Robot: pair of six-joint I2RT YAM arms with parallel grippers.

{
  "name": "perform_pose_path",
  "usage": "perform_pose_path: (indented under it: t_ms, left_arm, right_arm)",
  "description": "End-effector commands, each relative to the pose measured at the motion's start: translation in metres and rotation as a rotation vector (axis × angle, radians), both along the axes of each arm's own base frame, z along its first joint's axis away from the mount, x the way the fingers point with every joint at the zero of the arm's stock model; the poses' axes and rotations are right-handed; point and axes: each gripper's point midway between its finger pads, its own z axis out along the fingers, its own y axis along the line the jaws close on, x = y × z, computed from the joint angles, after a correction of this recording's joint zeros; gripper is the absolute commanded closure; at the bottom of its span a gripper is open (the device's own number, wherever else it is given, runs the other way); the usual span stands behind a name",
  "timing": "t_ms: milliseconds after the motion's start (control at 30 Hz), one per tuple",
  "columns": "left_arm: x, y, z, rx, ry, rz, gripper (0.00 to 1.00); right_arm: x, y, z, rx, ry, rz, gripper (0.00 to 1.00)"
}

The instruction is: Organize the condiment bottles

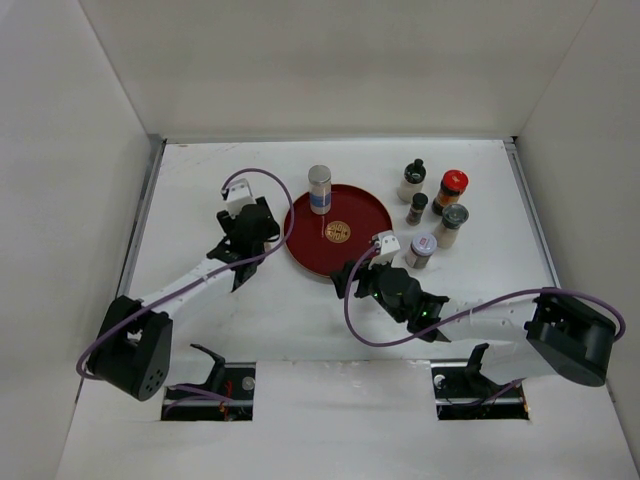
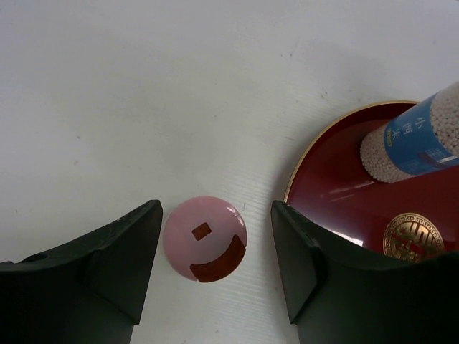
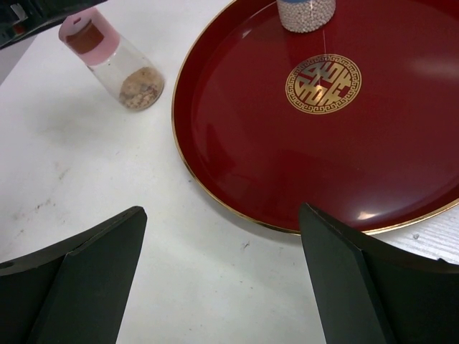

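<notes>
My left gripper [image 1: 255,232] hangs open just left of the red round tray [image 1: 362,262]. In the left wrist view its fingers [image 2: 107,265] straddle a pink-capped jar [image 2: 204,239] seen from above, without touching it. That jar also shows in the right wrist view [image 3: 107,61], standing on the table beside the tray [image 3: 237,143]. A silver-capped bottle with a blue label [image 1: 319,188] stands on the tray's far left. My right gripper [image 1: 348,272] is open and empty over bare table at the tray's near edge [image 3: 222,215].
Several bottles stand right of the tray: a black-capped one [image 1: 413,180], a red-capped one [image 1: 451,190], a small dark one [image 1: 417,208], a grey-capped one [image 1: 452,225] and a pale-capped one [image 1: 422,250]. White walls enclose the table.
</notes>
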Motion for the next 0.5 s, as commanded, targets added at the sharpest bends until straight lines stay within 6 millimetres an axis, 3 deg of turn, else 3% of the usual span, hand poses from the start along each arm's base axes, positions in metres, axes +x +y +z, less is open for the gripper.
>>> perform_pose_path:
  t_ms: [0,233,300,400,467]
  left_arm:
    - [-0.0008,-0.0038,-0.0038,0.0,0.01,-0.013,0.4]
    - [0.0036,-0.0023,-0.0038,0.001,0.013,-0.004,0.63]
    - [0.0049,-0.0034,-0.0014,-0.002,0.008,-0.007,0.64]
    - [0.005,-0.0075,-0.0049,0.003,0.029,-0.027,0.53]
    - [0.0035,-0.0079,-0.0106,0.01,0.04,-0.027,0.51]
  right_arm:
    - [0.0068,0.011,0.0209,0.069,-0.026,0.002,0.06]
    - [0.0062,0.0101,0.0221,0.072,-0.027,0.002,0.06]
    - [0.0062,0.0094,0.023,0.077,-0.031,0.0,0.06]
    - [0.0059,0.0096,0.0222,0.074,-0.027,0.001,0.06]
    - [0.0056,0.0092,0.0263,0.085,-0.034,0.001,0.06]
